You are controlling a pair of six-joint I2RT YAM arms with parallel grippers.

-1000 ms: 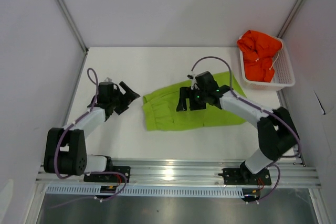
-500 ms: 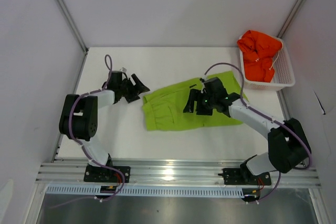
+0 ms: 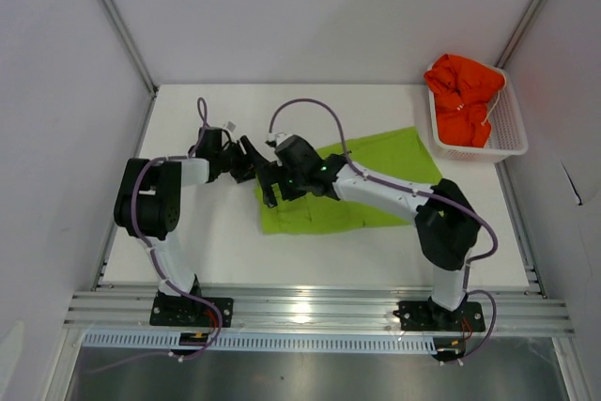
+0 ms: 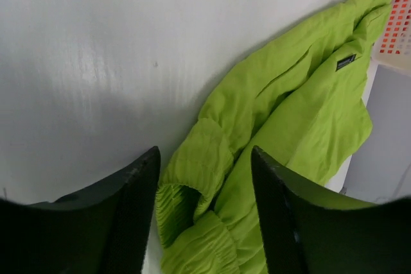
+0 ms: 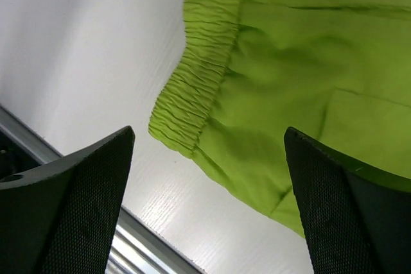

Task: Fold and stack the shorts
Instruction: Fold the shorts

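Observation:
The lime green shorts (image 3: pixel 394 155) lie spread flat mid-table, elastic waistband to the left. My left gripper (image 3: pixel 254 161) sits at the waistband's far left corner. In the left wrist view it (image 4: pixel 205 153) is open, its fingers either side of the gathered waistband (image 4: pixel 192 178) without pinching it. My right gripper (image 3: pixel 269 185) reaches across the shorts to their left edge. It (image 5: pixel 209 134) stands wide open above the waistband's near corner (image 5: pixel 192 104). The orange-red shorts (image 3: pixel 462 93) lie bunched in the white mesh basket (image 3: pixel 507 133), a white drawstring showing.
The basket stands at the table's back right corner, and its mesh wall (image 4: pixel 401 11) also shows in the left wrist view. A metal rail (image 3: pixel 310 312) runs along the near table edge. White walls enclose the table's left, back and right sides.
My right arm swung left across the green shorts to their waistband edge and opened wider. My left gripper moved right to the waistband corner, and its jaws narrowed.

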